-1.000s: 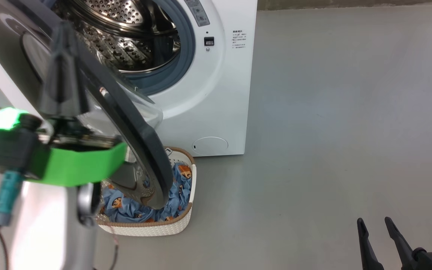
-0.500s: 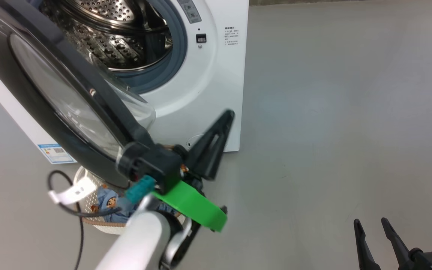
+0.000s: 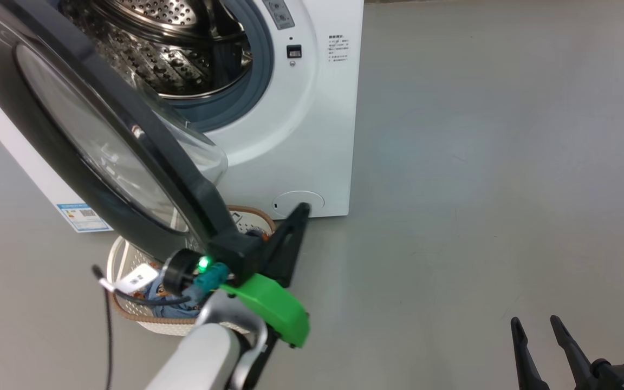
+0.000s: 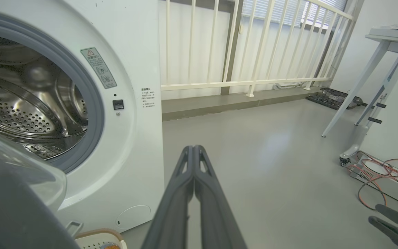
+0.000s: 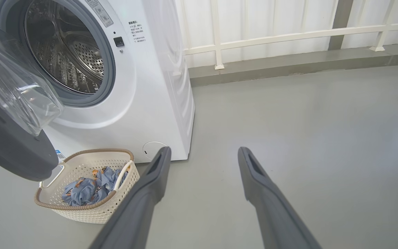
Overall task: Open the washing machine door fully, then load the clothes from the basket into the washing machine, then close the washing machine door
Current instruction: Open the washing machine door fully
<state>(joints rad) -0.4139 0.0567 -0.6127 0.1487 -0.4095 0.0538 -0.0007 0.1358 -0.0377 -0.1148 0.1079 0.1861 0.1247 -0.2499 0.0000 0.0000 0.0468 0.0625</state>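
The white washing machine (image 3: 312, 135) stands at the upper left with its steel drum (image 3: 182, 59) exposed. The washing machine door (image 3: 73, 135) hangs open, swung out over the basket (image 3: 128, 319). The blue printed clothes (image 5: 85, 188) lie inside the basket (image 5: 81, 209). My left gripper (image 3: 300, 212) is shut on nothing, its tips in front of the round white flap and its wrist by the door's lower edge; I cannot tell whether they touch. In the left wrist view its fingers (image 4: 193, 162) press together. My right gripper (image 3: 537, 330) is open and empty at the lower right, far from the machine.
Bare grey floor (image 3: 480, 189) stretches right of the machine. A cream railing (image 4: 240, 83) runs along the back. At the right of the left wrist view stand a white stand's legs (image 4: 358, 90) and loose orange cables (image 4: 385, 173). A black cable (image 3: 107, 325) hangs beside the basket.
My left gripper has left the door's outer face and swung down and right to below the door's lower edge. The head camera shifted. The right gripper has stayed put.
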